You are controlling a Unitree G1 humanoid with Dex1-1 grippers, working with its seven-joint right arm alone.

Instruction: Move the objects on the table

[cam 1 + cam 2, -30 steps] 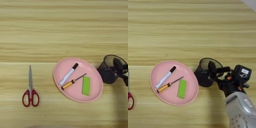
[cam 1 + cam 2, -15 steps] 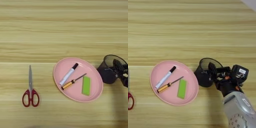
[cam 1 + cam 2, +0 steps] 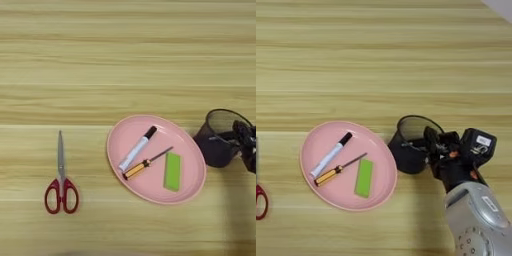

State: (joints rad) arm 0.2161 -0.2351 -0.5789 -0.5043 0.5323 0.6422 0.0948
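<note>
Red-handled scissors lie at the lower left of the frame, blades pointing up the picture, well apart from everything else on the light wooden table. Just right of centre in the left eye view sits an oval pink plate. On it, from left to right, lie a white marker with a black cap, slanted with its cap toward the upper right, a small screwdriver with a yellow and black handle below it on a similar slant, and a flat green block set nearly upright in the picture.

Just beside the plate's right rim lies the black wire-mesh pen cup, tipped so its open mouth faces the upper right. The right gripper reaches in from the lower right, its black fingers at the cup's rim on the right side; I cannot tell whether they clamp the rim or merely touch it. Behind them the silver forearm fills the lower right corner. The black marker pen cannot be made out.
</note>
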